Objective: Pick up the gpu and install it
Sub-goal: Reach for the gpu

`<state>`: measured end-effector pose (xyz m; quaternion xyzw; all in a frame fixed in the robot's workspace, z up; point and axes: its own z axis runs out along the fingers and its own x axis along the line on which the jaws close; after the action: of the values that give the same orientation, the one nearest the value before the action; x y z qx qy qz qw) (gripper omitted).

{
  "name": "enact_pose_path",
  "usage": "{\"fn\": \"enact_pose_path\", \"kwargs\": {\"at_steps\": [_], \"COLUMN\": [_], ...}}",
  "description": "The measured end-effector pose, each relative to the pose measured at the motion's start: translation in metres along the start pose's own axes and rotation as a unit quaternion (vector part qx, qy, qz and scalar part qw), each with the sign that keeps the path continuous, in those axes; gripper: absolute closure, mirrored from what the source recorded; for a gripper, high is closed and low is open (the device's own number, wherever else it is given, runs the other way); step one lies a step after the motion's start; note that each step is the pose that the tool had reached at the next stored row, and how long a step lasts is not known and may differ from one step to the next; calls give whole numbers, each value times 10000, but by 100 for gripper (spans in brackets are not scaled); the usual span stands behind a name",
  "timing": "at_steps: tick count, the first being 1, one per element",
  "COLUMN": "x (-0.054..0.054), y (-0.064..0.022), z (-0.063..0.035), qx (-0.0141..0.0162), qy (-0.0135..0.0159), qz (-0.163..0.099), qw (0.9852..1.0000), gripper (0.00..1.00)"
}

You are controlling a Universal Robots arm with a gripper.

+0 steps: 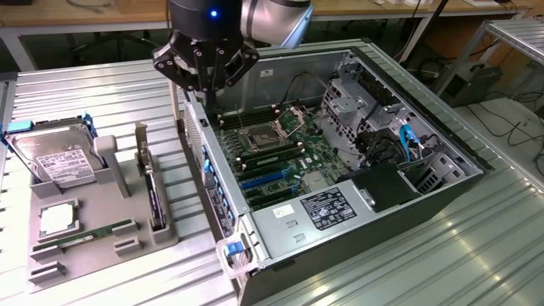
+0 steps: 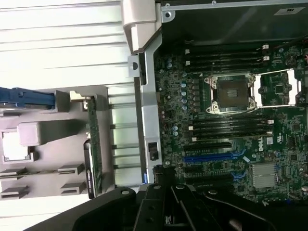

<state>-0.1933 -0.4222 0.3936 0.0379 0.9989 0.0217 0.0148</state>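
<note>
One gpu (image 1: 155, 197) stands on edge in a slot of the gray holder (image 1: 102, 252), on the side nearest the computer case (image 1: 476, 162). Its silvery bracket (image 1: 140, 145) rises at the far end. The card is not held. The claw (image 1: 207, 94) hangs above the case wall that faces the holder, with its fingers drawn together to a narrow point and gripping nothing. It is apart from the gpu and touches no part that can be seen.

The wrist view presents the gpu from above as a thin green edge with a black strip alongside. It also looks straight down on the motherboard (image 2: 226, 144), with the processor socket (image 2: 230, 91), dark memory slots and a blue expansion slot (image 2: 211, 156).

The exterior view adds the hard drive (image 1: 55, 159) with its white label, the memory stick (image 1: 85, 234) lying low in the holder, blue-tipped cables (image 1: 406, 141) and the labelled power supply (image 1: 327, 209).

Holder and case rest on a ribbed metal tabletop (image 1: 93, 95). The case wall stands between the gpu and the motherboard.
</note>
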Motion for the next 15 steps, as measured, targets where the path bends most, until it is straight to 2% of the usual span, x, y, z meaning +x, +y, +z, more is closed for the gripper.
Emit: {"fn": "enact_pose_path", "kwargs": {"at_steps": [6,15], "x": [250,690], "y": [-78,-144], "z": [7,143], "qx": [0,0], "qy": [0,-1], "qz": [0,1], "qw": [10000,10000], "gripper": [89,89]}}
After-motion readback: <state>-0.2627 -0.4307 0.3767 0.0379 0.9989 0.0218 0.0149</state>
